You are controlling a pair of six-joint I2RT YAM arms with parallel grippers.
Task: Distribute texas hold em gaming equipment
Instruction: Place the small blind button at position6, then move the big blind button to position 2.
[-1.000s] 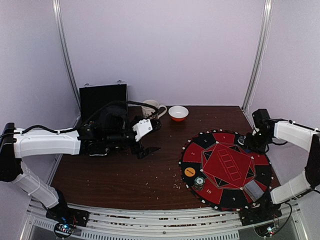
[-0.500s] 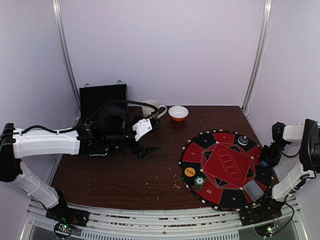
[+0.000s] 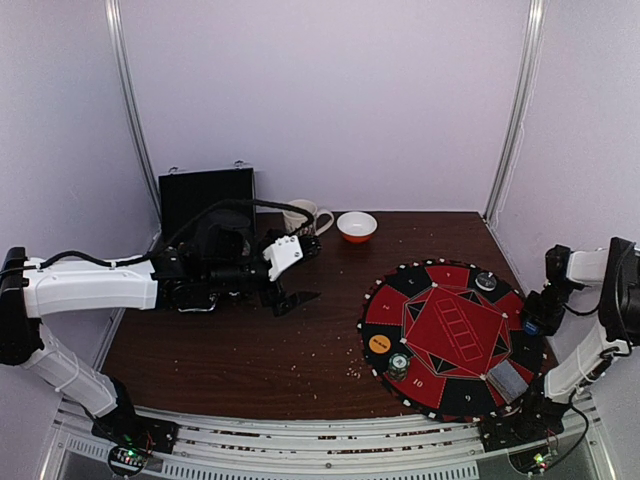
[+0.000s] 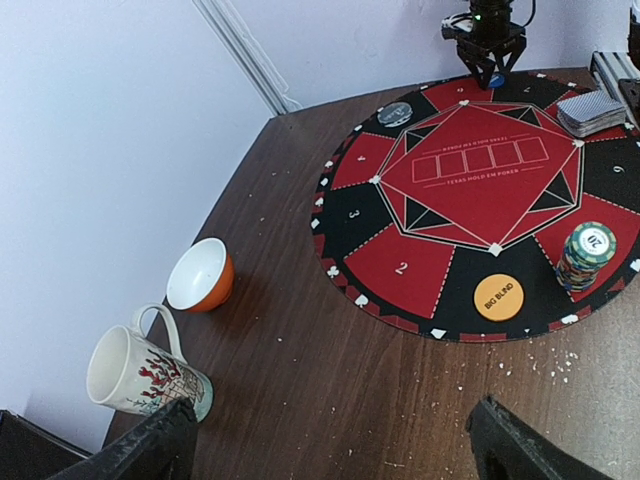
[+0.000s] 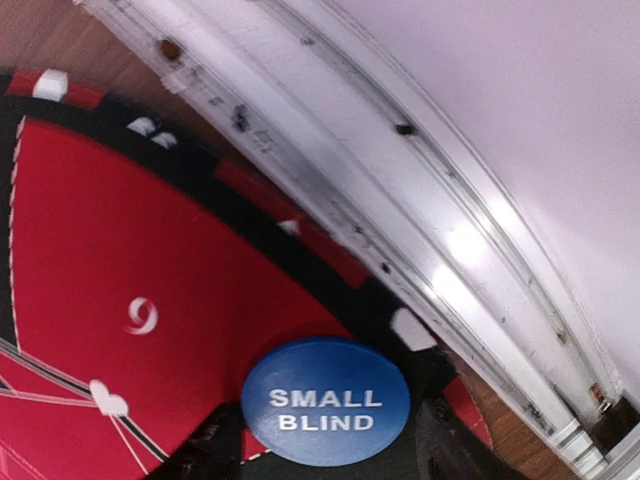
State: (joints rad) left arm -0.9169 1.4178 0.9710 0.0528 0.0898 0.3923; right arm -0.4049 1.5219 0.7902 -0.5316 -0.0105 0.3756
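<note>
Pale lilac walls (image 3: 320, 100) close in a dark brown wooden desk (image 3: 230, 350) flecked with pale crumbs. On it lies a round, flat mat (image 3: 455, 330), red and black, with numbered wedges, small white suit marks round its rim and five card outlines printed in a row at its centre. All the poker pieces sit on this mat.

One blue disc (image 5: 326, 402), smooth and lettered SMALL BLIND, lies flat at the mat's right edge, close to a white metal rail (image 5: 440, 250). The right pincer (image 3: 535, 322) stands over it with one dark finger on each side; I cannot tell whether those fingers press the disc or stand just free of it.

One orange disc (image 4: 498, 297), marked BIG BLIND, lies on a black wedge at the near left rim. Just beside it stands one stack of chips (image 4: 586, 255) with striped edges and a green-and-white top chip. One dark disc (image 4: 395, 114) with a grey face rests at the far rim. One deck of cards (image 4: 598, 112), grey-backed and squared up, lies at the near right rim.

At the back of the desk, one bowl (image 4: 200, 275), orange outside and glossy white inside, stands upright near one white mug (image 4: 135, 370) with a dark red pattern and a looped handle. One black case (image 3: 205, 200) stands at the back left with its lid raised; the left arm hides what it holds. The left pincer (image 4: 330, 445) hovers over bare desk left of the mat, fingers spread wide around nothing.
</note>
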